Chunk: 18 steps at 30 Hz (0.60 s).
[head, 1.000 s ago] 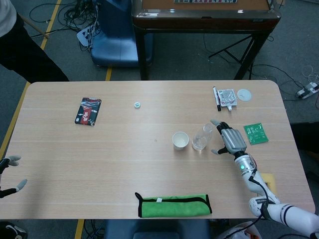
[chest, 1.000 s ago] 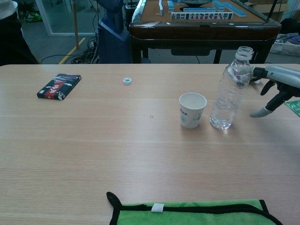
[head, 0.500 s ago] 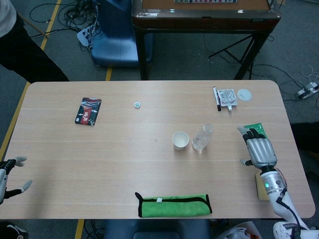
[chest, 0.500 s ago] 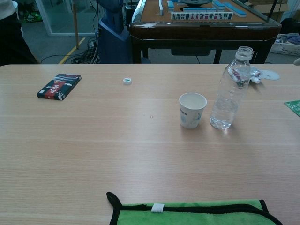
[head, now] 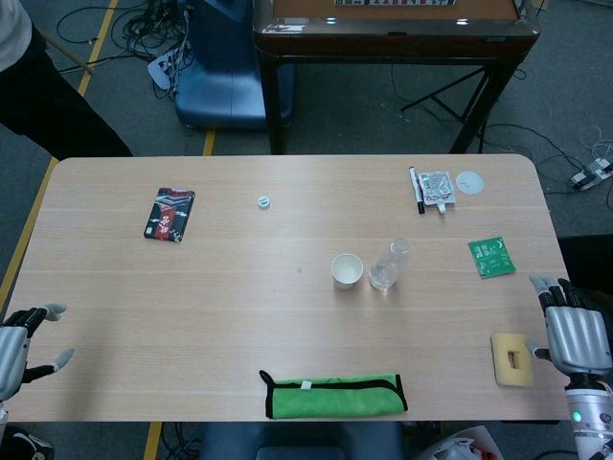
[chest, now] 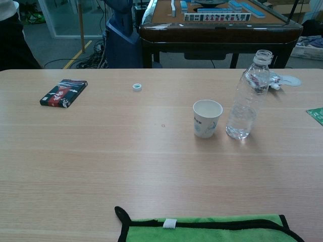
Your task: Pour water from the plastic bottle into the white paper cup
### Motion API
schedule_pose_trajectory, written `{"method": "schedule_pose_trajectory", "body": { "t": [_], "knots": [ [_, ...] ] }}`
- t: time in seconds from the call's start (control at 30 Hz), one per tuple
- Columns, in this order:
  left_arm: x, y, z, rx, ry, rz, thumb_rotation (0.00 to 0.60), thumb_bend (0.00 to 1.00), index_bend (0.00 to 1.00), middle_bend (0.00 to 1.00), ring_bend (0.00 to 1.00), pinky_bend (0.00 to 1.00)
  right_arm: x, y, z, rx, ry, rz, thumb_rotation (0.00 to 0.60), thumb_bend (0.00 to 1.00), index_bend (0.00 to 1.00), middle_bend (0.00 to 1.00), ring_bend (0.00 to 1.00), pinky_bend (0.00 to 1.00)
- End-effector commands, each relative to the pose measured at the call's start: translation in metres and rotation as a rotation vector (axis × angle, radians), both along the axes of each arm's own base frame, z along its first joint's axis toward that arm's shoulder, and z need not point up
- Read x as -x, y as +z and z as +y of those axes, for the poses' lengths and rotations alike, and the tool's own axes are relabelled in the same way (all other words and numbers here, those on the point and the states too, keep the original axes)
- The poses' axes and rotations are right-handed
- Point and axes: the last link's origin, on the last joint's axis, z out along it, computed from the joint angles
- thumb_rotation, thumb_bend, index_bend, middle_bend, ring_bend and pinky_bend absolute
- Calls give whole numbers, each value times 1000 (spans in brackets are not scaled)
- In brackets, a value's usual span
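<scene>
A clear plastic bottle (head: 387, 265) (chest: 247, 98) stands upright and uncapped at the table's middle right. Just to its left sits the white paper cup (head: 346, 271) (chest: 207, 118), upright and apart from the bottle. In the head view my right hand (head: 571, 331) hovers at the table's right edge, far from the bottle, fingers spread and holding nothing. My left hand (head: 21, 340) is at the left edge, also with fingers apart and empty. Neither hand shows in the chest view.
A green cloth (head: 333, 394) (chest: 207, 229) lies along the front edge. A small bottle cap (head: 263, 201) (chest: 137, 86) and a dark packet (head: 169, 214) (chest: 63, 93) lie at the back left. A green sachet (head: 491, 257), a yellow sponge (head: 513, 359), a marker (head: 416, 188) and a lid (head: 468, 181) occupy the right side.
My right hand has pulled back from beside the bottle to the table's right edge and left the chest view. The bottle and cup have not moved. My left hand shifted slightly.
</scene>
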Motion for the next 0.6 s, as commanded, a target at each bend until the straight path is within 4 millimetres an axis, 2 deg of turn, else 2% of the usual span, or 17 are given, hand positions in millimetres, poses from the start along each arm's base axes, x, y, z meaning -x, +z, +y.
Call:
{"method": "schedule_pose_trajectory", "body": {
  "t": [0.03,0.27,0.6],
  "knots": [
    [0,-1,0,1,-6,1,600,138,338,398,362,685,-4,8,17,27,3,6,600,0,166,173,89,277],
    [0,-1,-1,0,-5,7,600,138,340,398,362,685,-12,15,38,55,28,-3,600,0,201,193,89,277],
    [-2,-2,-1,3,-6,16,600,137,340,398,362,685,-15,17,44,41,26,13,600,0,224,203,89,277]
  ]
}}
